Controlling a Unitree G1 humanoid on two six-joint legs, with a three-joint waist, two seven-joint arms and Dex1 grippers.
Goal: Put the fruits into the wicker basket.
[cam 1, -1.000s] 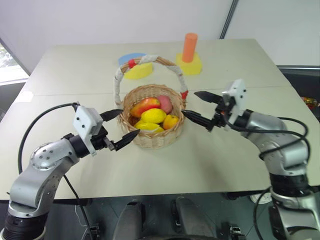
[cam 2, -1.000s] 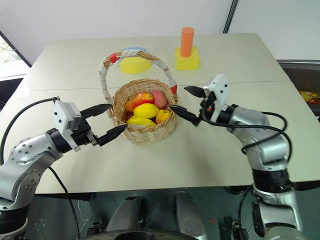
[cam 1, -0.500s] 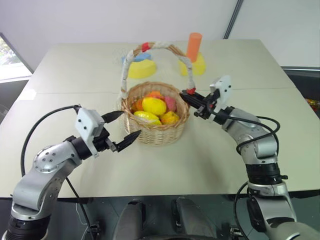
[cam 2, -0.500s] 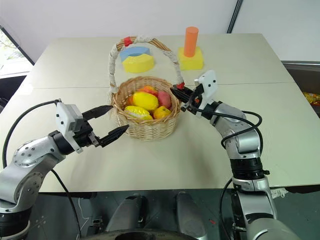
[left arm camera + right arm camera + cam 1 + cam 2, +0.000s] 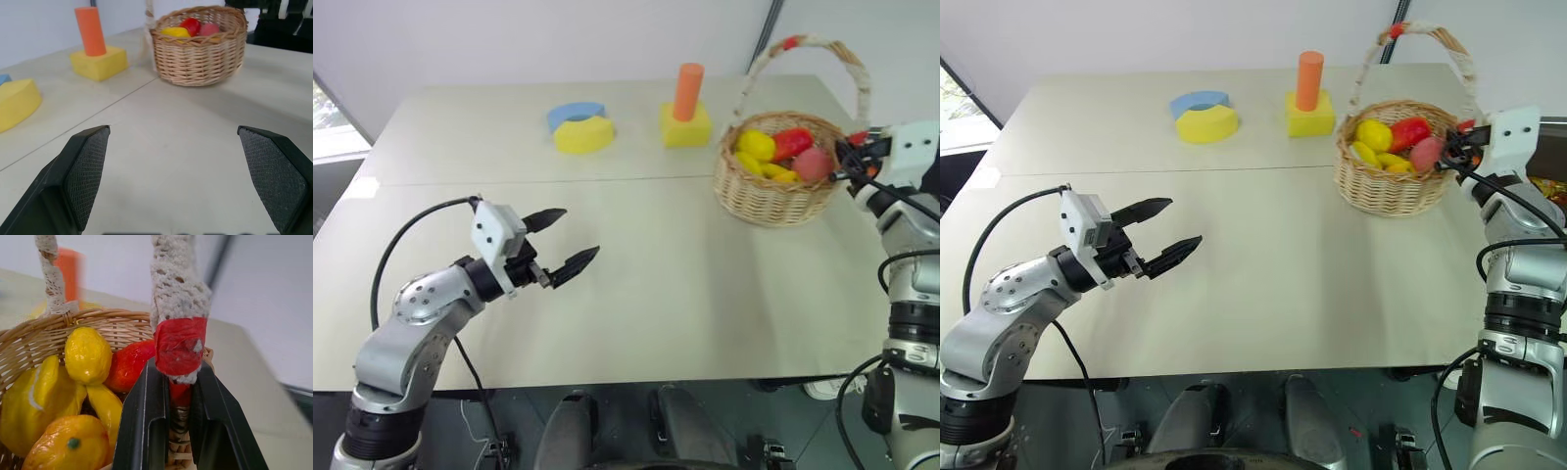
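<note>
**Basket dragged to the right edge by its handle**

The right gripper (image 5: pixel 179 396) is clamped on the base of the basket (image 5: pixel 1393 188) handle at its red band. A second ago it stood open beside the basket at table centre; now the basket sits far right, near the orange cylinder (image 5: pixel 1309 80). The left gripper (image 5: pixel 1157 235) hangs wide and empty over bare table. All fruits (image 5: pixel 88 355) are inside: about five show, the lemon among them, none outside. The task looks done.

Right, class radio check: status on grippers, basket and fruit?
Right gripper shut on wicker basket handle base. Left gripper open, empty. Fruits inside basket.
</note>
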